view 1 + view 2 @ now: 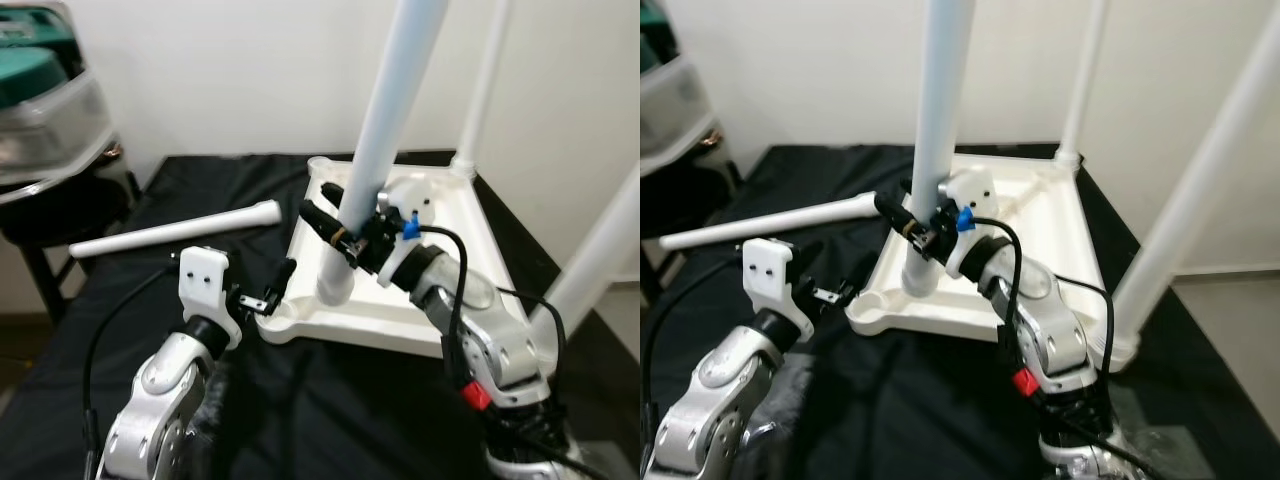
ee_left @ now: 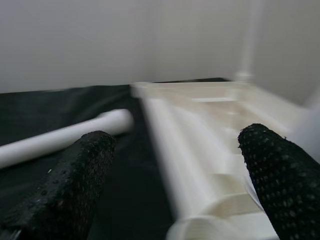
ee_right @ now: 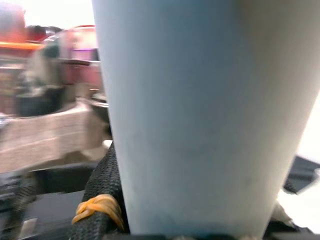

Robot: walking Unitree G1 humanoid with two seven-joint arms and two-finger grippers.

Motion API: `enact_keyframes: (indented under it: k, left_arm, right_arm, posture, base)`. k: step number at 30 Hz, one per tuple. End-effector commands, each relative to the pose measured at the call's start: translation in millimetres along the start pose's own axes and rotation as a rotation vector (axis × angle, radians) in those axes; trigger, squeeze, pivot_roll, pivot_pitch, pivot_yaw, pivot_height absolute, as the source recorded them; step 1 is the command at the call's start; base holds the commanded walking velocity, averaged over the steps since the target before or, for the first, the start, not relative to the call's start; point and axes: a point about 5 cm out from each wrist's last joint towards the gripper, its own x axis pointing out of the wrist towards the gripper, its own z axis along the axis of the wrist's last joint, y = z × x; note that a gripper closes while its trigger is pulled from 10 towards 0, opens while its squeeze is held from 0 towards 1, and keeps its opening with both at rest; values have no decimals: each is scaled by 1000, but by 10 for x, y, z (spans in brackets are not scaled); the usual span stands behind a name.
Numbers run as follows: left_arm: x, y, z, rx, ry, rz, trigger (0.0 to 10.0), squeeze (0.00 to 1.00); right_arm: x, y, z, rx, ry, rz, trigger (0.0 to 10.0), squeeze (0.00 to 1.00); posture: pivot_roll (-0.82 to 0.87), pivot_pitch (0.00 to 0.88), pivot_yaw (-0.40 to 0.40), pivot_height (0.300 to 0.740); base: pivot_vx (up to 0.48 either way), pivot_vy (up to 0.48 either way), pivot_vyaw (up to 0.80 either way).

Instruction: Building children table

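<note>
Standing upside down on the black cloth [image 1: 330, 420], the white plastic children's table top [image 1: 440, 300] already carries legs at its far corner and its right corner, and a third white round leg [image 1: 375, 150] is upright over the panel, beside the still empty near-left socket. The right claw [image 1: 340, 235] is clamped around that leg low down. The left claw [image 1: 262, 300], its fingers [image 2: 80, 185] spread apart, sits at the near-left edge of the panel, apparently steadying it. One loose white leg [image 1: 175, 232] lies on the cloth to the left, so I judge one leg is left to fit after the held one.
</note>
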Motion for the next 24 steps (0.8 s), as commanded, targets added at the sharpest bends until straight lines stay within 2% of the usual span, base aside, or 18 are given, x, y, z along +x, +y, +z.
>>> enact_keyframes:
  k: [1, 5, 8, 12, 13, 14, 15, 16, 18, 20, 23, 24]
  left_arm:
    - [-1, -10, -23, 8, 16, -4, 10000, 0]
    - [-7, -27, -24, 13, 17, -11, 10000, 0]
    - [-11, -38, -27, 15, 18, -14, 10000, 0]
    - [-26, -44, -53, 31, 28, -16, 10000, 0]
    - [-54, -26, -96, 50, 46, -9, 10000, 0]
    - [-70, -15, -115, 57, 54, -5, 10000, 0]
    - [-70, -15, -115, 57, 54, -5, 10000, 0]
    - [-113, 31, -163, 58, 71, 21, 10000, 0]
    - [-126, 47, -182, 58, 78, 30, 10000, 0]
    - [-199, 125, -255, 73, 113, 81, 10000, 0]
    - [-227, 152, -277, 75, 124, 101, 10000, 0]
    - [-281, 167, -330, 68, 144, 124, 10000, 0]
  right_arm:
    - [3, -52, 67, -18, -24, -22, 10000, 0]
    - [9, -121, 101, -19, -32, -44, 10000, 0]
    - [8, -138, 121, -19, -37, -27, 10000, 0]
    - [0, -254, 125, -25, -21, 14, 10000, 0]
    - [-16, -444, 118, -38, -4, -1, 10000, 0]
    - [-28, -540, 124, -41, 2, -10, 10000, 0]
    - [-28, -540, 124, -41, 2, -10, 10000, 0]
    - [-48, -674, 150, -34, -6, -4, 10000, 0]
    - [-50, -702, 156, -31, -10, 3, 10000, 0]
    - [-2, -712, 211, -49, -37, 78, 10000, 0]
    - [21, -705, 232, -53, -45, 105, 10000, 0]
    - [83, -672, 258, -50, -67, 151, 10000, 0]
  posture:
    - [19, 55, -16, 740]
    - [19, 60, -16, 740]
    - [21, 65, -16, 740]
    - [26, 82, -17, 740]
    - [35, 98, -18, 740]
    - [35, 98, -18, 740]
    - [35, 98, -18, 740]
    - [42, 111, -19, 740]
    - [42, 111, -19, 740]
    - [45, 154, -20, 740]
    - [45, 154, -20, 740]
    - [45, 183, -20, 740]
  base:
    - [0, 0, 0]
    - [0, 0, 0]
    - [0, 0, 0]
    - [0, 0, 0]
    - [0, 0, 0]
    - [0, 0, 0]
    - [0, 0, 0]
    - [0, 0, 0]
    - [0, 0, 0]
    - [0, 0, 0]
    - [0, 0, 0]
    - [0, 0, 0]
